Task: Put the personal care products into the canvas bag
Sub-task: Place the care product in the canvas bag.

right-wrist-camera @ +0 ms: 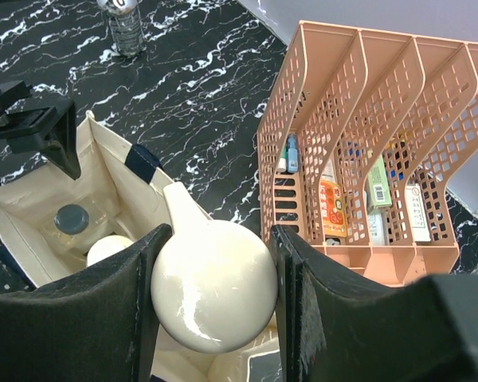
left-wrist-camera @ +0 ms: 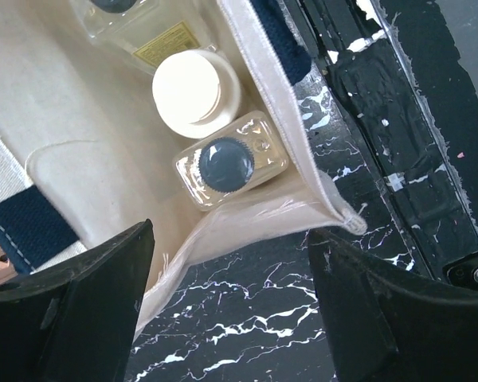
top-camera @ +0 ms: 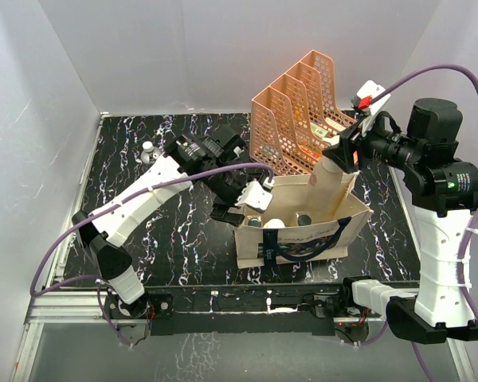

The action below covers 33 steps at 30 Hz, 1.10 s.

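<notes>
We see the beige cloth bag with dark blue handles standing open on the table, with a dark picture printed on its near side. It is just in front of the peach plastic mesh file holder. Down at the bottom of the bag, a square clear glass bottle with a dark blue cap stands in the corner. It is right next to a bottle with a round cream cap. Beside that one is a second clear glass bottle with a gold label, and we can only see part of it. The left gripper hangs over that corner of the bag with its fingers wide apart and nothing between them. The right gripper is over the other end of the bag. It is clamped on a smooth round cream bottle, which sits above the bag's open top. A small clear bottle with a white cap stands upright by itself on the far left part of the table, well apart from the bag. The file holder has small boxes and packets in its slots. The table is black with thin white lines like marble. Plain white walls stand on three sides, and purple cables run along the arms.
</notes>
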{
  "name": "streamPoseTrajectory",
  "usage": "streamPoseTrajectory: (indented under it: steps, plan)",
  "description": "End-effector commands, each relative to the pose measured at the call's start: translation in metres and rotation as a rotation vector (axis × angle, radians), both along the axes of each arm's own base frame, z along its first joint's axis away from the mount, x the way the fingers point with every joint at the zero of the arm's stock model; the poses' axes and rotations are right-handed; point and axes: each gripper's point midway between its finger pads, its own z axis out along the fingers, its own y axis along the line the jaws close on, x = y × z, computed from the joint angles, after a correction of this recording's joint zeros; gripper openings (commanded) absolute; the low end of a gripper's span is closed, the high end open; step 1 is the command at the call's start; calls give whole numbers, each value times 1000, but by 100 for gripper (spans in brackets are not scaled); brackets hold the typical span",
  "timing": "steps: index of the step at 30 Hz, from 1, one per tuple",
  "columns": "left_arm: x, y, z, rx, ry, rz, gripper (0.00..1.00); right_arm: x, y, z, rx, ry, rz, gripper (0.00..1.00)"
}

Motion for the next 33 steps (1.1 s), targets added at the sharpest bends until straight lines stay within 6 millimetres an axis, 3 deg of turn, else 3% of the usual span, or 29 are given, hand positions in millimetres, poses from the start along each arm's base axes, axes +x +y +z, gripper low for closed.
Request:
streamPoseTrajectory:
  steps: [1, 10, 33]
  plan:
    - [-12, -1, 7, 1, -9, -50, 75, -4, 0, 31, -28, -169, 24, 8]
    - [-10, 5, 1, 62, -50, -42, 68, 1, -9, 9, -84, -116, -5, 8]
    - [-7, 1, -1, 95, -77, 0, 64, -3, -6, -12, -119, -85, 48, 8]
